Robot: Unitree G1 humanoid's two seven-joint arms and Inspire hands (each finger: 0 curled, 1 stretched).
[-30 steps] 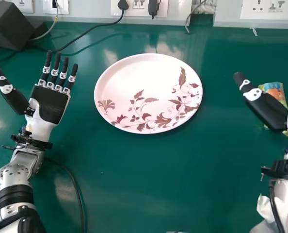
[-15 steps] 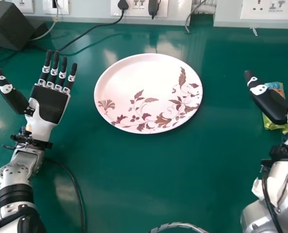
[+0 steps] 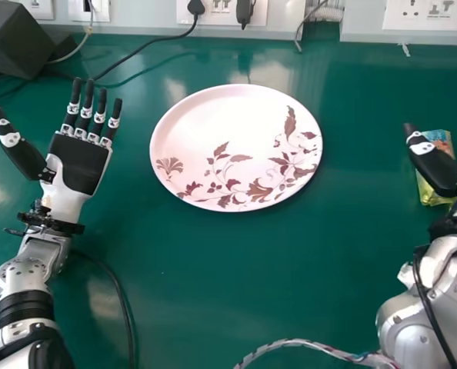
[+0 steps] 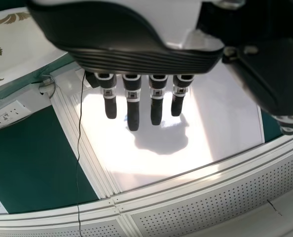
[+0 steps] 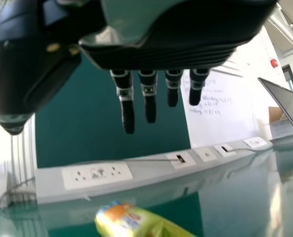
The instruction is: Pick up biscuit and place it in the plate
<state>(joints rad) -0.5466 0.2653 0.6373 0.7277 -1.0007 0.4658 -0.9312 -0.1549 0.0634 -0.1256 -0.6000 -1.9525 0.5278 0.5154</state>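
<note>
- Two robot hands are over or beside the green table (image 3: 213, 292), one on either side of a plate (image 3: 228, 119).
- The right hand (image 3: 436, 167) is well apart from the plate, on its right side. Its fingers (image 5: 128, 116) are straight with narrow gaps between them, and its thumb points away from them; the hand is open and holds nothing.
- The biscuit packet (image 3: 428, 192), yellow-green with orange and blue near one end, lies on the table to the right of the plate. In the head view it is partly hidden by the right thumb. In the right wrist view it is apart from the fingers; whether the thumb touches it, I cannot tell.
- The left hand (image 3: 78, 165) is on the left side of the plate, palm up and empty. Its fingers are straight and spread a little, and its thumb is angled widely out to the side.
- The plate is round and pale pink, flat on the table between the hands. Its inside shows brown leaves and flowers, mostly along the near and right parts. The biscuit packet is outside it.
- Behind, a black cable (image 3: 148, 46) runs over the table toward a plug (image 3: 195, 8) at the wall sockets (image 3: 432, 11). A dark box (image 3: 21, 38) is at the far left.
</note>
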